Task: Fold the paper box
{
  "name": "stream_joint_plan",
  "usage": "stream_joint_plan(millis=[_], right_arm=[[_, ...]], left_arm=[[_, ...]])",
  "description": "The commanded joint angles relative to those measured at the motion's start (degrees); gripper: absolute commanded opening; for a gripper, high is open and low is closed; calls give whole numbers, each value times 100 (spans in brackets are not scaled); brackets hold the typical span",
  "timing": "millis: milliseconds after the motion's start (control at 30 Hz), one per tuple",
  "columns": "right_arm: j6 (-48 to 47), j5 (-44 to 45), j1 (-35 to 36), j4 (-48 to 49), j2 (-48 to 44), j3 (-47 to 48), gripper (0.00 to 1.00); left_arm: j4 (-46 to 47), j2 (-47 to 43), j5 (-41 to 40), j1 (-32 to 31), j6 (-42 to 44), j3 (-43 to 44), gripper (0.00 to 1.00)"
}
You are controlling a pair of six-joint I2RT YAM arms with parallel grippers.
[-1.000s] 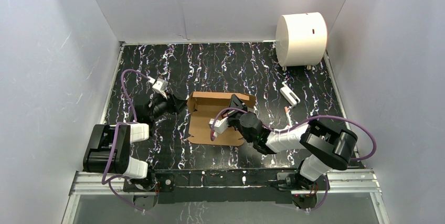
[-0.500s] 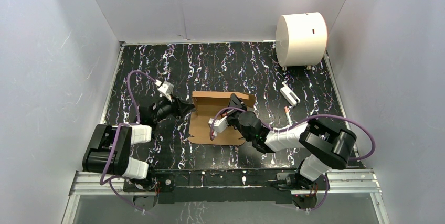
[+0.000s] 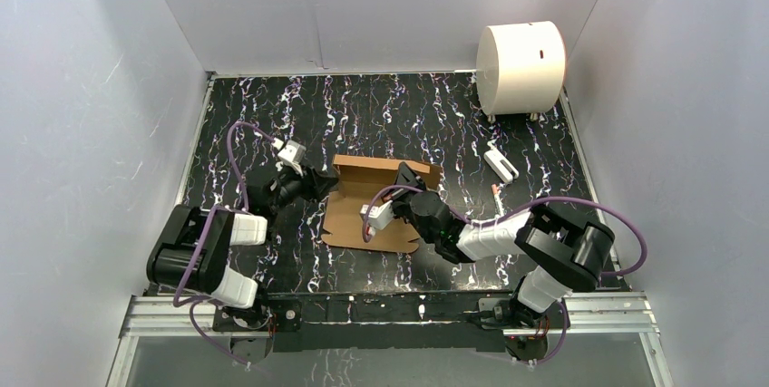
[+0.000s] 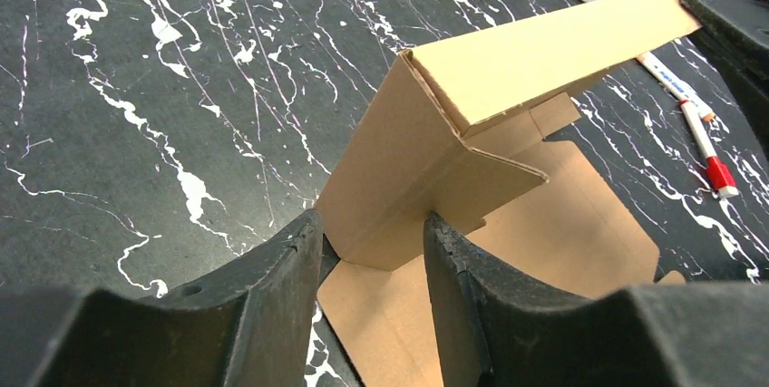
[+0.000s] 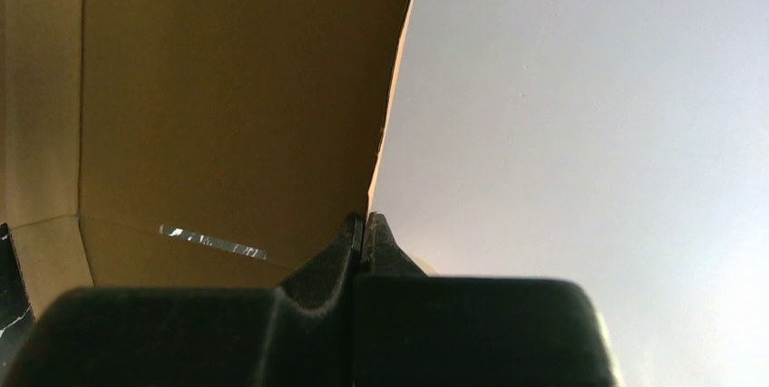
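Note:
The paper box (image 3: 349,215) lies partly flat on the black marbled table, its back wall raised. My left gripper (image 3: 325,185) is at the box's left edge, open, with its fingers on either side of an upright brown flap (image 4: 399,178). The box's raised back wall (image 4: 544,43) runs off to the right in the left wrist view. My right gripper (image 3: 405,174) is over the box's back right part, shut on a thin edge of the cardboard (image 5: 227,88). In the right wrist view the jaws (image 5: 365,220) pinch that edge.
A large white cylinder (image 3: 520,68) stands at the back right corner. A small white object (image 3: 501,162) and a red-and-white pen (image 3: 496,195) lie right of the box; the pen also shows in the left wrist view (image 4: 698,115). Grey walls enclose the table.
My left gripper has moved only slightly right, at the box's left edge, and straddles the flap. The right arm and the box have hardly moved.

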Motion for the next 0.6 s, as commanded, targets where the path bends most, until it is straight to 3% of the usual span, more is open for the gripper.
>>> stream_joint_plan(millis=[0,433,567], right_arm=[[153,-440,37,-523,-12,183,0],[390,-677,37,-1165,-81,316,0],[444,-714,37,-1313,-90,360,0]], left_arm=[[706,226,-230,-69,163,119,43],[1346,858,-592,-360,326,317,44],[1627,1012,-883,-447,364,310,40]])
